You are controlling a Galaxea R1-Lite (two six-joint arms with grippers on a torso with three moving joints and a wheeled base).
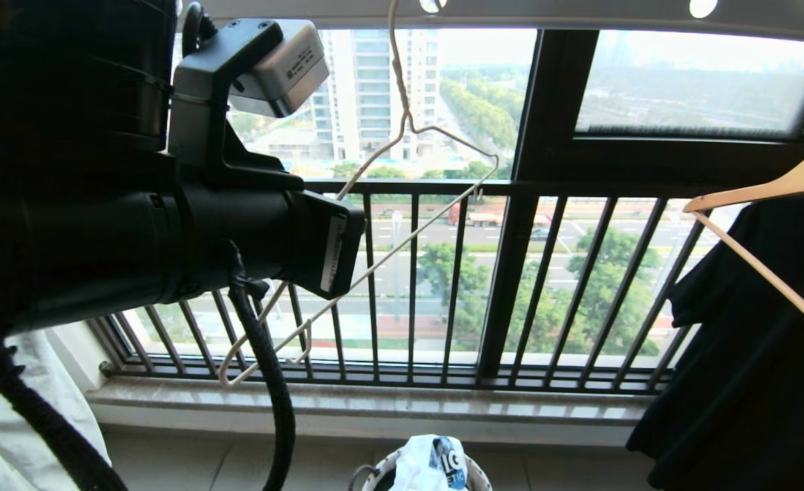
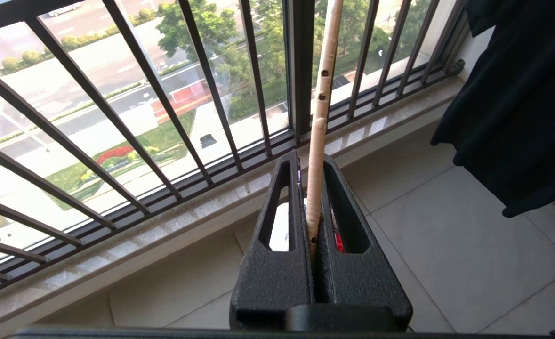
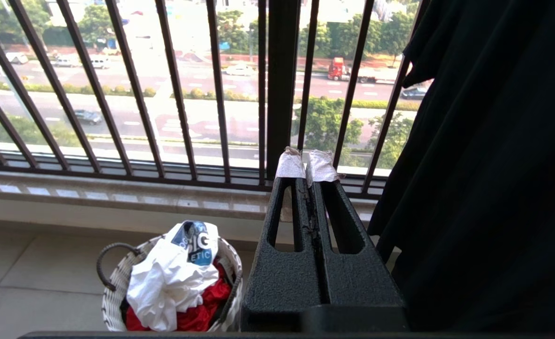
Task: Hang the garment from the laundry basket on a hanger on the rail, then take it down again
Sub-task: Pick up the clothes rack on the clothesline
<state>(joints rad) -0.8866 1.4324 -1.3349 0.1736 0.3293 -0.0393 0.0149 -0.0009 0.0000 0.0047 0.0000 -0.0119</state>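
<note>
The thin beige wire hanger hangs tilted before the window, its long neck running up to the grey holed rail; its hook top is out of view. My left arm is raised at the left, and my left gripper is shut on a beige bar of the hanger. The white garment with a blue graphic lies crumpled in the white woven laundry basket on the floor, also visible as the garment low in the head view. My right gripper is shut and empty, beside the basket.
A red garment lies under the white one. A black garment hangs on a wooden hanger at the right. The black barred window railing and stone sill run across behind. White cloth shows at lower left.
</note>
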